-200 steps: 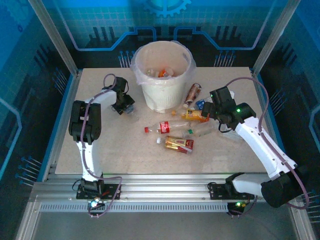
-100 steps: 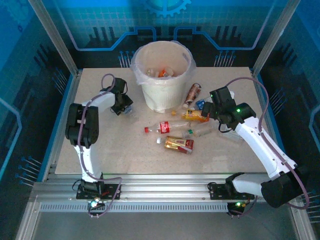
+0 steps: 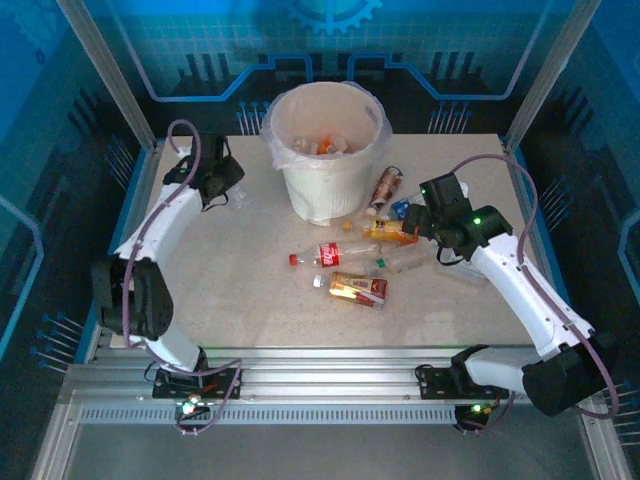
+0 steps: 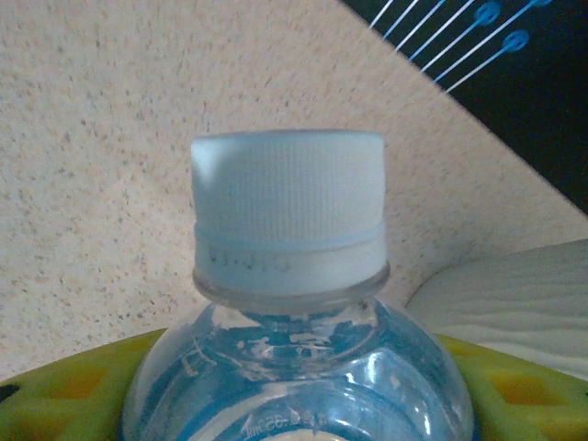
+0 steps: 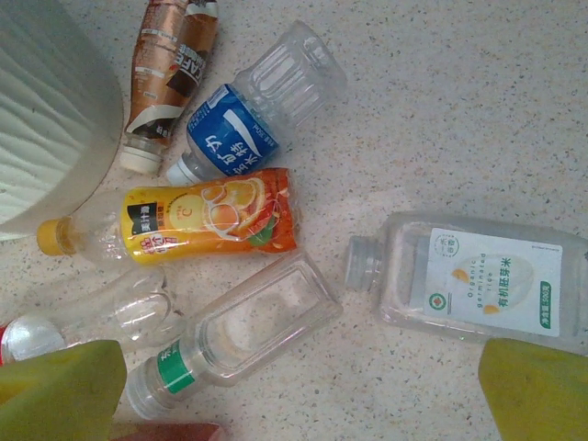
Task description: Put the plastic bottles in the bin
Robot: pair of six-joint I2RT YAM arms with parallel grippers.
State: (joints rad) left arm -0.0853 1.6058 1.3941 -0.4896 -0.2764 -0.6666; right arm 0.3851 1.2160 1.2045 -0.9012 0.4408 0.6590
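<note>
Up and out to the far left swings your left end effector (image 3: 222,187), clamped on a white-capped clear bottle (image 4: 294,276) just left of the bin (image 3: 325,195), while your right end effector (image 5: 299,395) hangs wide open above the bench (image 5: 459,110), near a lying bottle (image 5: 478,276) labelled "Organic".

My left pincer (image 3: 228,192) grips a clear white-capped bottle (image 4: 288,367) left of the white, bag-lined bin (image 3: 322,195), which holds several bottles. A red-label bottle (image 3: 333,253), an orange-label bottle (image 3: 390,233) and a brown-label bottle (image 3: 385,185) lie flat on the desk (image 3: 230,290) near its base.
</note>
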